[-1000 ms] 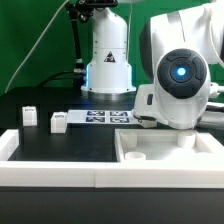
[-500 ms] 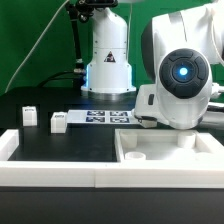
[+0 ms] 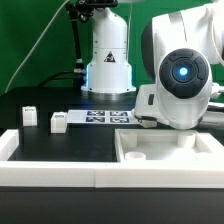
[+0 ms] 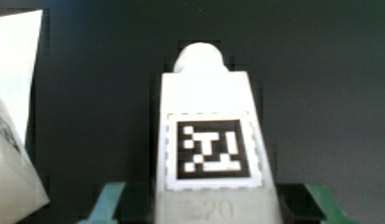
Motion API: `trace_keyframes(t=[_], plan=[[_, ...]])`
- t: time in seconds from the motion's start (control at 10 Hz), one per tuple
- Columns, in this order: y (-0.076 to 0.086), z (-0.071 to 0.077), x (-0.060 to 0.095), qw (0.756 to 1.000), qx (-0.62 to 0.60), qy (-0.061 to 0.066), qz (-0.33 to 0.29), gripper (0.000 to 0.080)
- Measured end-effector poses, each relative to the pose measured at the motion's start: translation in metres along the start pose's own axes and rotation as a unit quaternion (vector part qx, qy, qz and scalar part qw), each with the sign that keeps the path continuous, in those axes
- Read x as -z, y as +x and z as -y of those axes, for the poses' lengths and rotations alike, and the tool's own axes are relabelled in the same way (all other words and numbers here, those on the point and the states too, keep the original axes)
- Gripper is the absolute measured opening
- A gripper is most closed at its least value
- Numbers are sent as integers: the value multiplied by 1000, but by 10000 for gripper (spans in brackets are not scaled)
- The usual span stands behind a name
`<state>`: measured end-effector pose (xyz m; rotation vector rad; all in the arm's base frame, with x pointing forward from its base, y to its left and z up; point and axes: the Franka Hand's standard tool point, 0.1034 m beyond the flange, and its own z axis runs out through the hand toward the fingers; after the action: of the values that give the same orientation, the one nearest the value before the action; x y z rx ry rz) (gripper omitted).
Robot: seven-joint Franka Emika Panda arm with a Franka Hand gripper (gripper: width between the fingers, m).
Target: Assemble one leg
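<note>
In the exterior view, the black desk (image 3: 60,145) fills the middle of the frame. The arm (image 3: 180,75) bulks large toward two to three o'clock, on the exterior view's right, with a blue light glowing on its round joint. That joint hides the claw, so you cannot read its state from this view. The marker board (image 3: 105,117) lies flat on the desk near the centre, in front of the arm's white base (image 3: 108,60) at twelve o'clock. Toward nine o'clock, on the exterior view's left, a first loose leg (image 3: 30,113) lies flat. A second loose leg (image 3: 58,121) lies near it, just beside the end of the marker board. The large white panel (image 3: 165,150) lies at about five o'clock, close under the arm.

In the wrist view, the claw (image 4: 215,203) is closed on the leg (image 4: 210,110). One green finger (image 4: 114,200) presses against one side of it and the other against the opposite side. The leg points straight away from the camera, with its square black-and-white tag facing the lens and its rounded tip at the far end. Dark desk shows behind it. A pale white shape (image 4: 11,110) sits at the picture's edge, too blurred to name.
</note>
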<state>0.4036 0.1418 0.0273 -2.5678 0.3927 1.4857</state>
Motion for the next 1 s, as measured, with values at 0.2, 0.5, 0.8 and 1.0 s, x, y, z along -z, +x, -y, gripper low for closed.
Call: trace_keyframes(t=[0.2,0.5,0.8,1.0], plan=[[-29,1,26,1000,9,-5,7,291],[-24,7,35,999,13,2,-30,291],[-12,3,48,980,50,-7,-191,291],[-43,-2,93,946,92,-78,-302,292]])
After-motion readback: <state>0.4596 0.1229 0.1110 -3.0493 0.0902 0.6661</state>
